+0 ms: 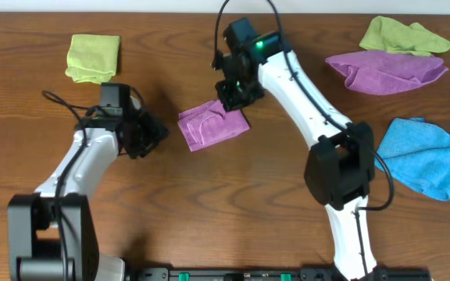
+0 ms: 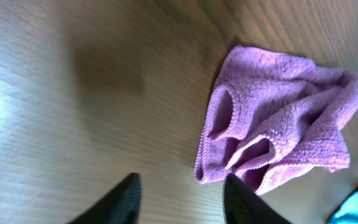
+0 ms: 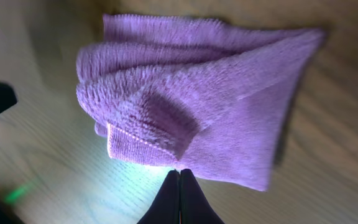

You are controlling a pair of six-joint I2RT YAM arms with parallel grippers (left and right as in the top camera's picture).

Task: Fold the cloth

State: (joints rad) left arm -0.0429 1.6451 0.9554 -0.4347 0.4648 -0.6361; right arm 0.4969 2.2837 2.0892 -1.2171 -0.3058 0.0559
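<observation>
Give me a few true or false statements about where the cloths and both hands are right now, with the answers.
1. The cloth lies folded on the table. True.
2. The left hand grips the cloth. False: its fingers stand apart beside the cloth, holding nothing.
3. The right hand is shut. True.
4. The blue cloth lies at the table's left end. False: it lies on the right; a green cloth is at the left end.
</observation>
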